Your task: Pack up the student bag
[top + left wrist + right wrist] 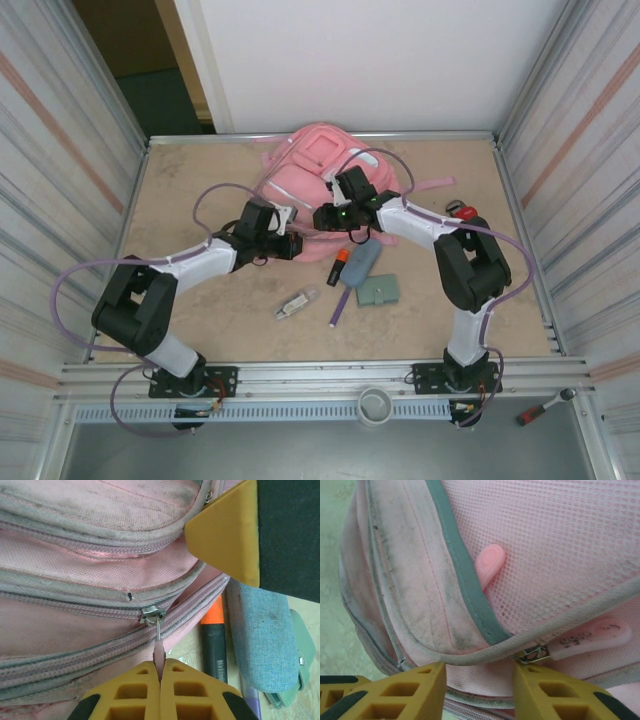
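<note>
One student bag, one pouch, one wallet, one marker, one purple pen.

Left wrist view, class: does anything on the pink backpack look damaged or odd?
Yes. The student bag has a small dark hole in the grey zip tape, left of the zip slider whose zip pull the left tool pinches; it looks punctured. Fabric nearby looks grimy.

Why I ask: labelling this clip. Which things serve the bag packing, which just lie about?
Job: large pink fabric backpack; its pink zip pull, pinched by the left pincer; likely for packing: grey-blue fabric pencil pouch, orange highlighter, purple pen, green snap case.
Lying about: red-handled metal tool; small red object.
</note>
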